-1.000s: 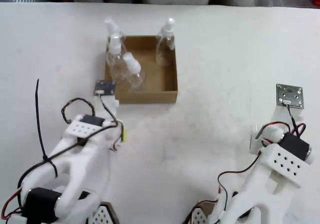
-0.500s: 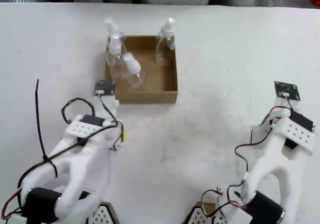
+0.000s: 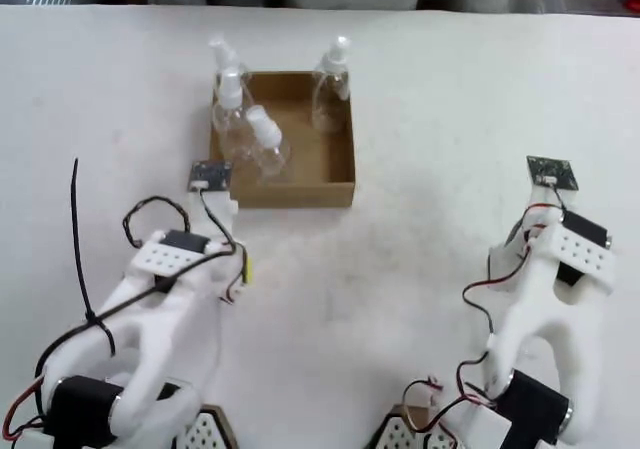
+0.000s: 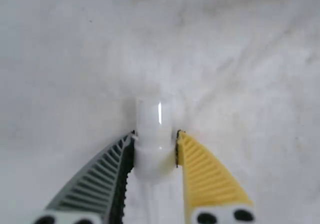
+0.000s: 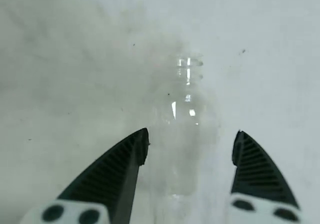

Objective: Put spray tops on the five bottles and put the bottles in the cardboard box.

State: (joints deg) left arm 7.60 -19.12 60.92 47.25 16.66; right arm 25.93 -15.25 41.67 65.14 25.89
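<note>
**Left claw pinches a spray top, right claw gapes around a bare bottle**

We see a white bench (image 3: 450, 89) carrying everything. Taking the bench's middle as the clock's centre, the left arm (image 3: 165, 269) sits at about 7 o'clock and the right arm (image 3: 560, 264) at about 4 o'clock. The cardboard box (image 3: 300, 191) lies open at about 11 o'clock, just beyond the left arm.

Four bottles with spray tops are at the box. The first bottle (image 3: 225, 69) stands at the box's 11 o'clock corner, and we cannot tell whether it is inside or just behind the wall. The second bottle (image 3: 230, 119) stands inside by the 9 o'clock wall. The tilted bottle (image 3: 268, 149) leans near the box's middle. The fourth bottle (image 3: 330, 94) stands in the 1 o'clock corner.

The fifth bottle (image 5: 186, 109) is clear, with a bare threaded neck. It sits between the fingers of the right claw (image 5: 192, 132), which is spread wide and, as far as we can see, touches it on neither side.

The left claw (image 4: 155, 134) is closed tight on a white spray top (image 4: 150, 151), grey finger on one side, yellow on the other.
</note>
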